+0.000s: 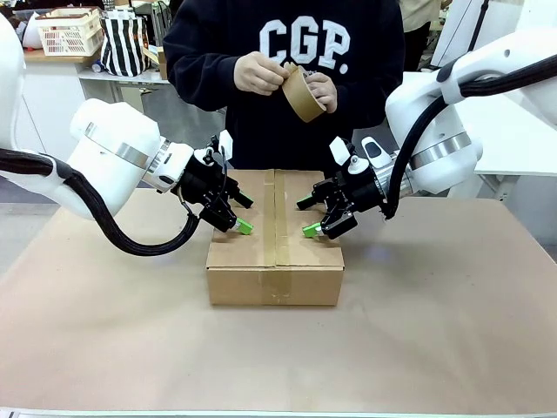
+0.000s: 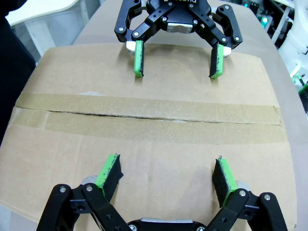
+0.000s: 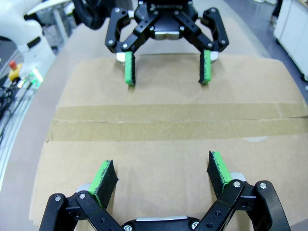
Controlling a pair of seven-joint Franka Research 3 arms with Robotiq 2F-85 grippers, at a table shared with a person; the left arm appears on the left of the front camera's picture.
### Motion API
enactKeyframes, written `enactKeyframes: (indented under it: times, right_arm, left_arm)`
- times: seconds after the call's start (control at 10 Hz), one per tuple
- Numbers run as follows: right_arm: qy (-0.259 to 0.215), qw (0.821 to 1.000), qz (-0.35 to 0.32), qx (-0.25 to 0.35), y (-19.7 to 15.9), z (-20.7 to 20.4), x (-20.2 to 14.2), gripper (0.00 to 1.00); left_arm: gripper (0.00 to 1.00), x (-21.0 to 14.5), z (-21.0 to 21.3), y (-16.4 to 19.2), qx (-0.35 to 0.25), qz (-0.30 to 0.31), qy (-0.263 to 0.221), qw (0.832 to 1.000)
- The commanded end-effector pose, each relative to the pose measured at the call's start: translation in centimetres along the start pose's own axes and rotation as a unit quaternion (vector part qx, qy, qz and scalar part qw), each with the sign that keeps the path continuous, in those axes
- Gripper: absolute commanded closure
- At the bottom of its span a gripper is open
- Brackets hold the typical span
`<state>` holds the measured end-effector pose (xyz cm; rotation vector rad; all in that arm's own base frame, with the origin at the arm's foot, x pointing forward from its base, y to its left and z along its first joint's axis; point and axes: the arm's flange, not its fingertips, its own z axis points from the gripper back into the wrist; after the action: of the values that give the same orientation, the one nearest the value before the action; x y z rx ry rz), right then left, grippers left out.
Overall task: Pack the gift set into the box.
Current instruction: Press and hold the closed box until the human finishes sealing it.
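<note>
The box (image 1: 275, 270) stands shut in the middle of the table, with brown tape (image 2: 144, 118) along its centre seam. The gift set is hidden. My left gripper (image 1: 243, 214) rests open on the box top's left half, with nothing between its fingers. On the other half, my right gripper (image 1: 308, 217) is also open and holds nothing. In the left wrist view my left gripper (image 2: 167, 171) faces the right gripper (image 2: 177, 62) across the seam. The right wrist view has my right gripper (image 3: 162, 172) low and the left gripper (image 3: 167, 67) opposite, on the box (image 3: 163, 96).
A person stands at the far side holding a roll of brown tape (image 1: 302, 93) in both hands above the box. Brown paper (image 1: 435, 331) covers the table. A basket (image 1: 68, 31) and a striped bag (image 1: 124, 42) sit on a shelf at the far left.
</note>
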<state>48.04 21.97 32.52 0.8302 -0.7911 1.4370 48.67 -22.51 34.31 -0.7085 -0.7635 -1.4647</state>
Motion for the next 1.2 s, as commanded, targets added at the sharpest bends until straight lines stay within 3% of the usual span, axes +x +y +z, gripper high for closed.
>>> enactKeyframes:
  times: [0.0, 1.1]
  right_arm:
    - [0.000, 1.000, 0.007, 0.001, 0.04, -0.09, -0.17, 0.00]
    - [0.000, 1.000, 0.007, 0.001, 0.04, -0.09, -0.17, 0.00]
  left_arm:
    - [0.00, -0.31, -0.10, -0.12, -0.002, 0.001, 0.000, 1.000]
    - [0.00, -0.31, -0.10, -0.12, -0.002, 0.001, 0.000, 1.000]
